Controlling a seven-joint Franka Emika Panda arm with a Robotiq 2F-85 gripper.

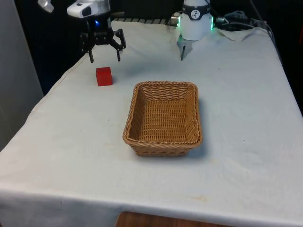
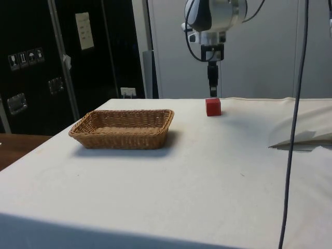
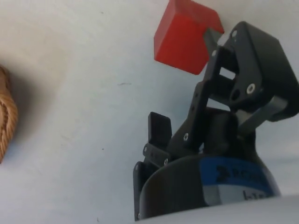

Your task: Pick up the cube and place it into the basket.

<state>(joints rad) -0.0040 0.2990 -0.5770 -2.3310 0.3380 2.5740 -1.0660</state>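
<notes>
A red cube (image 1: 104,76) rests on the white cloth toward the front view's left, some way from the wicker basket (image 1: 140,99). My gripper (image 1: 104,58) hangs open just above and behind the cube, with nothing between its fingers. From the side, the gripper (image 2: 213,89) hovers directly over the cube (image 2: 212,107), and the basket (image 2: 85,124) lies apart from both. The wrist view has the cube (image 3: 183,38) lying just beyond one finger (image 3: 243,60), and the basket's rim (image 3: 5,116) at the edge.
The basket holds nothing. The table's edge (image 1: 57,82) runs close beside the cube on the front view's left. A crumpled white cloth (image 1: 241,30) and cables lie at the far corner.
</notes>
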